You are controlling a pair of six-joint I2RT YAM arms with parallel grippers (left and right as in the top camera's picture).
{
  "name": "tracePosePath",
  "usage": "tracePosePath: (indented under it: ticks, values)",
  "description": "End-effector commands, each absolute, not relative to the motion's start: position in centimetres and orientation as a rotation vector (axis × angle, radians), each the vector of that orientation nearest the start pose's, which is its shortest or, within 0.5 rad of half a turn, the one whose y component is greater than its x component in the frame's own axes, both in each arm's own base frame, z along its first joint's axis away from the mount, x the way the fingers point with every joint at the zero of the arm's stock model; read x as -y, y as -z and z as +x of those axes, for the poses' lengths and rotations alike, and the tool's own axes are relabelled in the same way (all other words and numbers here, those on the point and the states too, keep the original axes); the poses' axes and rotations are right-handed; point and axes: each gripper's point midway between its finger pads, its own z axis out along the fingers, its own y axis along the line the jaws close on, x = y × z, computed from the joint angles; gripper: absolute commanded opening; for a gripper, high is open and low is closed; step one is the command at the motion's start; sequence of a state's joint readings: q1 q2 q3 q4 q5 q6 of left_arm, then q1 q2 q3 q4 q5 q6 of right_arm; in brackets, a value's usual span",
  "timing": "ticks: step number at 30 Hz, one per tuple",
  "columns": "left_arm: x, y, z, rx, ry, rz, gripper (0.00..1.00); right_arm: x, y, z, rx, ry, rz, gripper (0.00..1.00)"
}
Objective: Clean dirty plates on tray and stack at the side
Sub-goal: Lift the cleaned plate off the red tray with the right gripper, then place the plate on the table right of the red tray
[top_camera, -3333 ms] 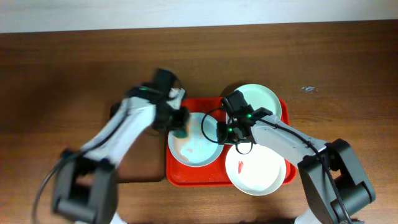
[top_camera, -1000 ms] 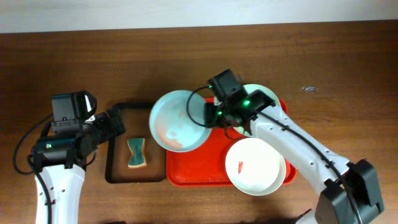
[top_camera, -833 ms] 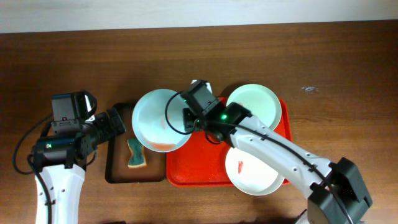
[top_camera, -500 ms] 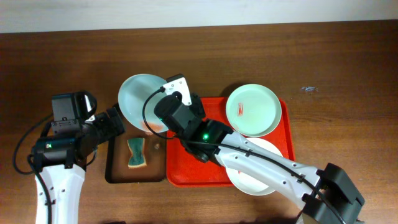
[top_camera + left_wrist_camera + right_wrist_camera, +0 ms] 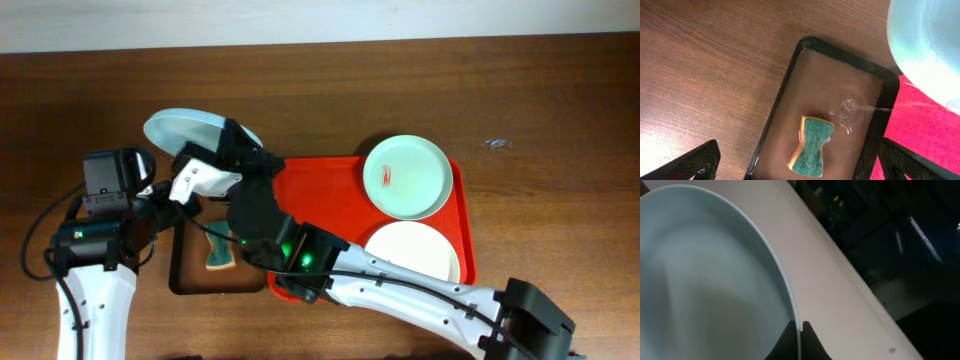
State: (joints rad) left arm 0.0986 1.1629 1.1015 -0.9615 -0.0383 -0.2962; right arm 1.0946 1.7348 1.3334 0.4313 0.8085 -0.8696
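Overhead view: R arm reaches across the red tray (image 5: 330, 195) toward the left. The right fingers (image 5: 233, 150) are clamped on the rim of one plate (image 5: 188, 128), holding it tilted over the counter (image 5: 520, 90). That plate is off the red tray, just past the far end of a small brown tray (image 5: 176, 270) w/ a black rim.

Two other plates sit flat on the right side of the red tray, just beside each other. The far plate (image 5: 406, 177) has a small red smear at its ctr; the near plate (image 5: 415, 255) looks whiter.

A green sponge (image 5: 222, 255) lies in the brown tray, which sits just left of the red one.

Right wrist cam: plate rim (image 5: 782, 280) runs down btwn the two dark fingers (image 5: 785, 342), which pinch it at the edge.

Left wrist cam: left fingers (image 5: 697, 161) are spread wide apart w/ nothing btwn them, hovering above the brown tray. The sponge (image 5: 812, 147) is pinched at the waist, green side up, w/ wet specks next to it. The held plate is a blur at top right (image 5: 925, 45), and a strip of red tray shows at right (image 5: 920, 137).
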Motion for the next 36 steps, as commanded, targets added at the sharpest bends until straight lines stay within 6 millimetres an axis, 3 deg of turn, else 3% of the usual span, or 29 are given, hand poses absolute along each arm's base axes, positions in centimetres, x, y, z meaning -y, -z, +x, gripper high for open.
tracePosePath:
  ticks: [1, 13, 16, 20, 22, 24, 26, 28, 29, 31, 33, 34, 35, 36]
  values:
    - [-3.7, -19.8, 29.0, -2.512, 0.023, -0.539, 0.99, -39.1, -36.0, 33.7, -1.256, 0.521, -0.861, 0.04]
    - [-3.7, -19.8, 29.0, -2.512, 0.023, -0.539, 0.99, -39.0, -36.2, 33.8, -1.249, 0.525, -0.854, 0.04]
    - [-3.7, -19.8, 29.0, -2.512, 0.023, -0.539, 0.99, -36.9, -35.8, 34.9, -1.370, 0.465, -0.675, 0.04]
    - [-3.8, -19.8, 29.0, -2.512, 0.022, -0.539, 0.99, -32.2, -26.5, 37.8, -1.790, 0.254, -0.421, 0.04]
    - [-3.8, -19.8, 29.0, -2.512, 0.022, -0.539, 0.99, -31.3, -21.9, 38.2, -2.010, 0.044, -0.345, 0.04]
    - [-3.7, -19.8, 29.0, -2.512, 0.023, -0.539, 0.99, -31.2, -21.0, 38.9, -2.085, -0.101, -0.378, 0.04]
    - [-3.7, -19.8, 29.0, -2.512, 0.023, -0.539, 0.99, -27.7, -22.2, 40.3, -2.160, -0.256, -0.202, 0.04]
    - [-3.8, -19.8, 29.0, -2.512, 0.022, -0.539, 0.99, -21.4, -22.0, 41.8, -2.283, -0.404, 0.039, 0.04]
    - [-3.7, -19.8, 29.0, -2.512, 0.023, -0.539, 0.99, -16.0, -20.5, 42.5, -2.398, -0.537, 0.195, 0.04]
    - [-3.8, -19.8, 29.0, -2.512, 0.022, -0.539, 0.99, -8.3, -18.9, 42.4, -2.481, -0.614, 0.432, 0.04]
    - [-3.8, -19.8, 29.0, -2.512, 0.022, -0.539, 0.99, 0.1, -17.5, 41.0, -2.494, -0.566, 0.722, 0.04]
    - [-3.7, -19.8, 29.0, -2.512, 0.023, -0.539, 0.99, 5.5, -16.5, 39.2, -2.502, -0.494, 0.850, 0.04]
    - [-3.7, -19.8, 29.0, -2.512, 0.023, -0.539, 0.99, 9.1, -15.5, 37.4, -2.509, -0.454, 0.948, 0.04]
    - [-3.7, -19.8, 29.0, -2.512, 0.023, -0.539, 0.99, 11.3, -14.7, 36.1, -2.511, -0.415, 1.017, 0.04]
